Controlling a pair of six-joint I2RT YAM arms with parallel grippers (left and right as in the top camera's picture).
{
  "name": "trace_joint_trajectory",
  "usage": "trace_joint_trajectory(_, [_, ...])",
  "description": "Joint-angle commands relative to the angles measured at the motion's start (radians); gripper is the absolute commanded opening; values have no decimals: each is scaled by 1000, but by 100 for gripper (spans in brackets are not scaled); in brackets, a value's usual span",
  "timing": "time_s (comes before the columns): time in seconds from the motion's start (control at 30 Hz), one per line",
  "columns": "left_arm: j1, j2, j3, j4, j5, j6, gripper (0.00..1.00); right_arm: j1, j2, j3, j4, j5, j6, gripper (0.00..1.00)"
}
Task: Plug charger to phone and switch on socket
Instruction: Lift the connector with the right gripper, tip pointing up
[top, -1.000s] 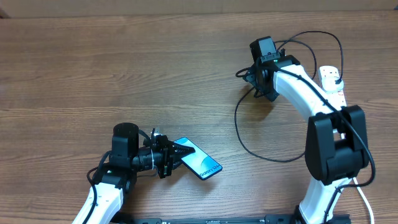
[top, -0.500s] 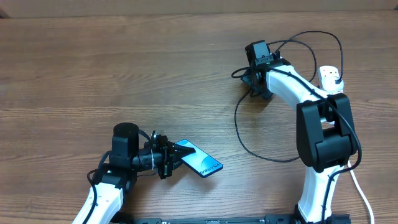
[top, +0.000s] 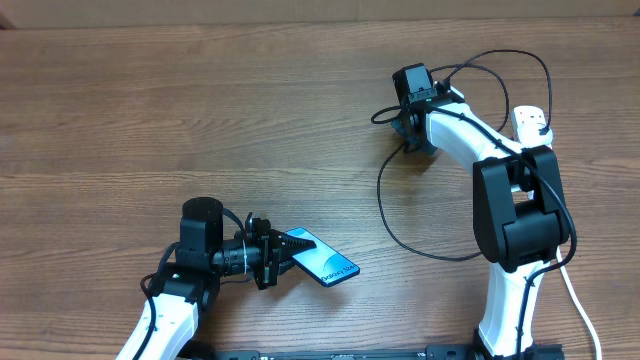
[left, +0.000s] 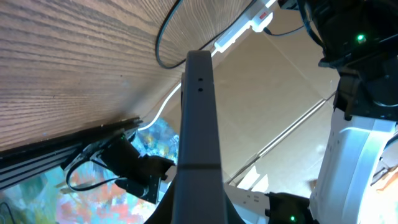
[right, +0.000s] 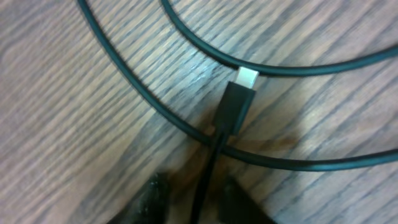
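Wood-grain bench (top: 200, 100) seen from overhead: the left hand (top: 272, 253) at about 7 o'clock is clamped tight on the end of the phone (top: 325, 262), which sits screen up at 6 o'clock. The right hand (right: 196, 196) at 2 o'clock straddles the charger (right: 235, 106) just behind its connector tip, though I can't tell if it's actually pinching it. The socket (top: 535, 122) sits out toward 3 o'clock.

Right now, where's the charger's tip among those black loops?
At the far right of the table, the right hand hangs over the black cable. Beyond its fingers lies the connector: a stubby black block with a silver tip, thicker than the cable.
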Motion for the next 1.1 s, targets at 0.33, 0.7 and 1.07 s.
trace_joint_trajectory(0.33, [0,3,4,10,51,59,4,-2,-12,-5,-111,-133,-87,4])
trace_joint_trajectory(0.7, [32,186,20,541,264,83,4,-4,-379,-5,-290,-617,-400,4])
trace_joint_trajectory(1.07, [50,639,371,853,510,74,4,19,-805,-8,-682,-834,-685,4])
